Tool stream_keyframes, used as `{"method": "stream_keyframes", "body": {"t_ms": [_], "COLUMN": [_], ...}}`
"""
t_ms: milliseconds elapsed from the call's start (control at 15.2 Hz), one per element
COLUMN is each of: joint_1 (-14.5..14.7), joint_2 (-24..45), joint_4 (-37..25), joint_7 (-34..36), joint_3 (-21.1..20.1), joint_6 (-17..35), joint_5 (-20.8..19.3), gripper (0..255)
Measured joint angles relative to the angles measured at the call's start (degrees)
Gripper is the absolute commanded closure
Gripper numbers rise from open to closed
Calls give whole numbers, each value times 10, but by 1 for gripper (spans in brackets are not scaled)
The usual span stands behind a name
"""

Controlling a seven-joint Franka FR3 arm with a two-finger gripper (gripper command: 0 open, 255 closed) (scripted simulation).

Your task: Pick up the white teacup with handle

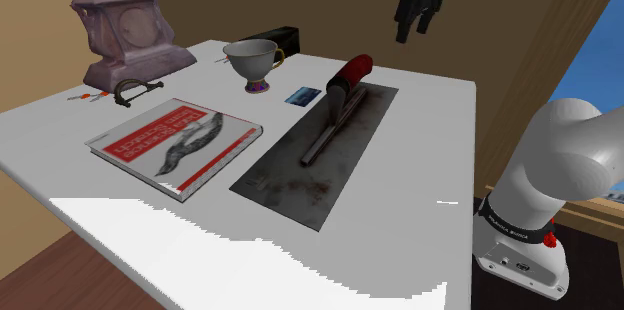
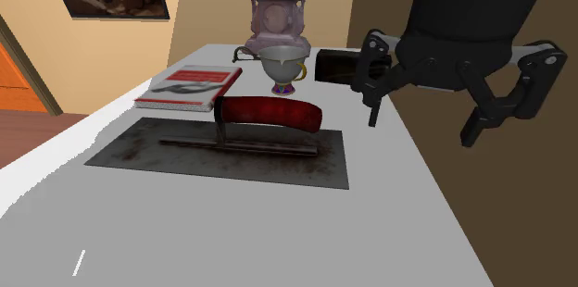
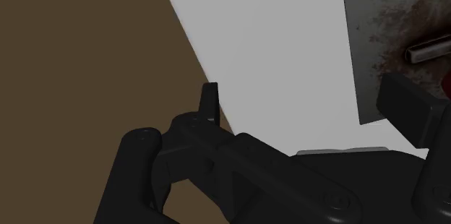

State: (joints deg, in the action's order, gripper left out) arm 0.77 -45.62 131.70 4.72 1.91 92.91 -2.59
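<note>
The white teacup [image 1: 252, 61] with a curved handle and a small purple foot stands upright near the table's far edge; it also appears in the second exterior view [image 2: 282, 63], in front of the statue. My black gripper [image 1: 415, 26] hangs high in the air, well off to the shoulder view's right of the cup and above the table's far side. In the second exterior view the gripper [image 2: 422, 123] is open with nothing between its fingers. The wrist view has the gripper [image 3: 311, 107] over the white tabletop beside the rusty plate [image 3: 390, 35].
A red-handled trowel [image 1: 340, 93] lies on a dark rusty plate [image 1: 300, 173] mid-table. A red and white book [image 1: 175, 143] lies left of it. A black box [image 1: 275, 40], a stone clock statue [image 1: 125, 23], a small blue card [image 1: 302, 96] and a small clamp [image 1: 130, 91] sit around the cup.
</note>
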Motion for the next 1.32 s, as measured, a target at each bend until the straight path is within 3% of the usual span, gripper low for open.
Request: {"method": "stream_keyframes", "body": {"t_ms": [264,660,1320], "joint_1": [5,15,29], "joint_2": [35,144,346], "joint_4": [-17,-97,-293], "joint_7": [31,107,224], "joint_3": [-14,-42,-72], "joint_6": [11,31,36], "joint_5": [25,85,164], "gripper": [0,0,0]}}
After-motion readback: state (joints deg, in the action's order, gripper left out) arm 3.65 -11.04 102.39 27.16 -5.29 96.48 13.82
